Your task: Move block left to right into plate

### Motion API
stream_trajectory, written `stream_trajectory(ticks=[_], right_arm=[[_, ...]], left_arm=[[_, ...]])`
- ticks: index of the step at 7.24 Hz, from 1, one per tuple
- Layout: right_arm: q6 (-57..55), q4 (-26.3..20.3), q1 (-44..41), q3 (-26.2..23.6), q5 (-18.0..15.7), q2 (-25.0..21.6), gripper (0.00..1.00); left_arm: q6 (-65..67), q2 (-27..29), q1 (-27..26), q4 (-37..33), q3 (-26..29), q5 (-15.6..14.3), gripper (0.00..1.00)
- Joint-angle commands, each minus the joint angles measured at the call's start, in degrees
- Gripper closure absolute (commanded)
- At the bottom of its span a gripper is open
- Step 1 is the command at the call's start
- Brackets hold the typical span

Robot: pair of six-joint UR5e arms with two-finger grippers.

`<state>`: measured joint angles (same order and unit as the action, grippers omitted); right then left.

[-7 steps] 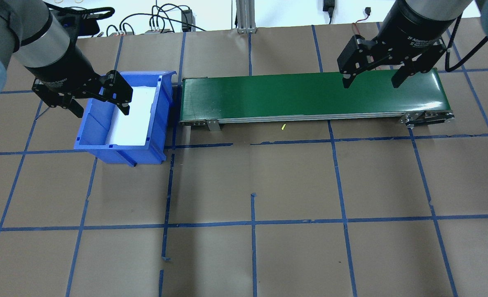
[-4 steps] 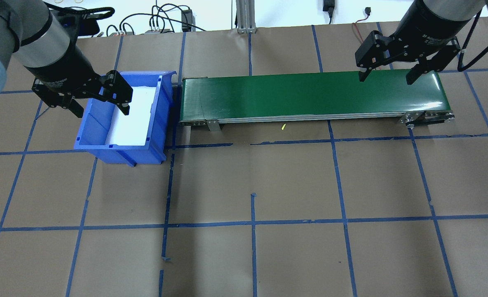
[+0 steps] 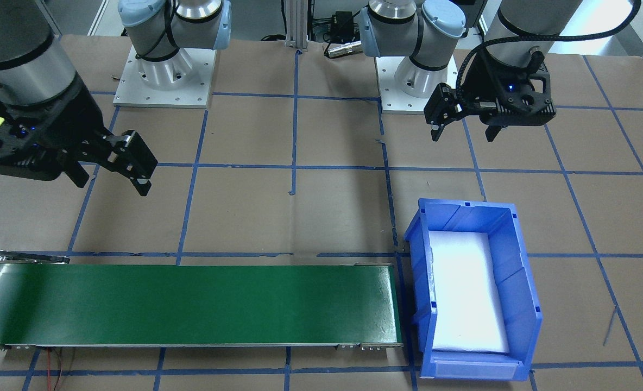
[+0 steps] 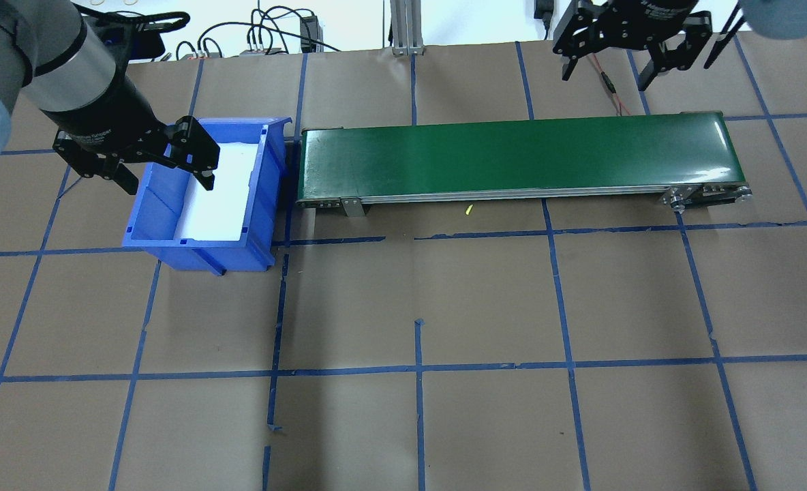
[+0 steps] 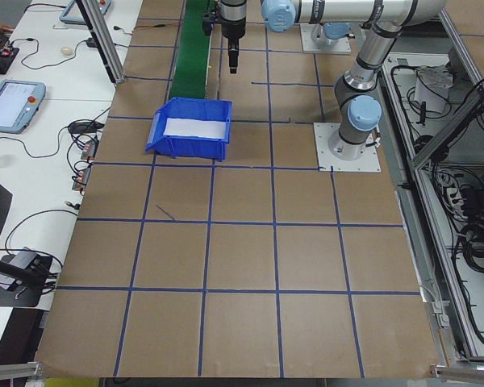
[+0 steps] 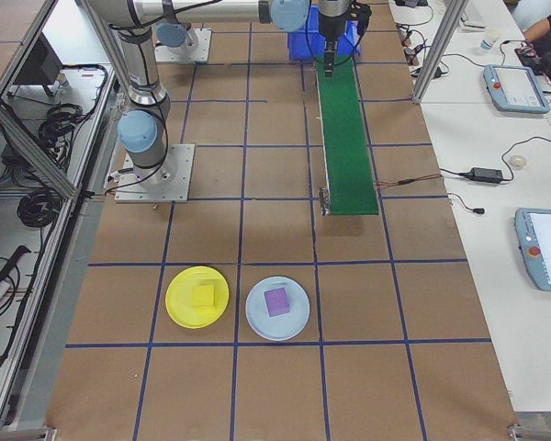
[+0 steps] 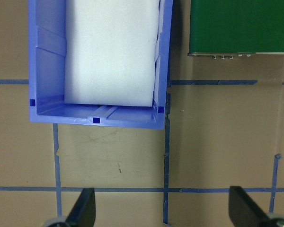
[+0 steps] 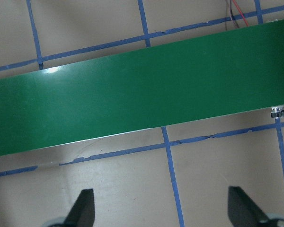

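The yellow plate (image 6: 185,308) lies on the table beyond the conveyor's right end, seen whole only in the exterior right view. A yellow block (image 6: 203,295) sits in it. My right gripper (image 4: 603,78) is open and empty, high above the green conveyor belt (image 4: 512,157) near the middle of its front edge; its wrist view shows bare belt (image 8: 132,104) below the open gripper (image 8: 161,210). Near the front right corner of the blue bin (image 4: 172,235) hangs my left gripper (image 4: 168,174), open with nothing in it, also seen open in its wrist view (image 7: 163,210). No block shows on the belt or in the bin.
A light-blue plate (image 6: 257,322) with a purple block (image 6: 276,301) lies beside the yellow plate. The blue bin (image 3: 522,282) holds a white foam pad (image 3: 462,288) and stands at the belt's left end. Cables run along the table's far edge (image 4: 267,34).
My right gripper has moved a little toward the belt's far side, staying open. The left gripper has not moved.
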<state>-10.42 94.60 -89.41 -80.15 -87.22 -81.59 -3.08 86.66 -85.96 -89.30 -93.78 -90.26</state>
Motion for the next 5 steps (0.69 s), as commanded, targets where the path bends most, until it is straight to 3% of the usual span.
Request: stream_trajectory(ticks=[1,5], right_arm=[[-1.9,-0.9,-1.1,-3.0,-1.4,-2.4,0.00],[-2.0,0.2,-0.1,-4.9,-0.9,-4.4,0.00]], left_arm=[[0.0,0.0,0.0,0.0,0.0,0.0,0.00],[0.0,0.0,0.0,0.0,0.0,0.0,0.00]])
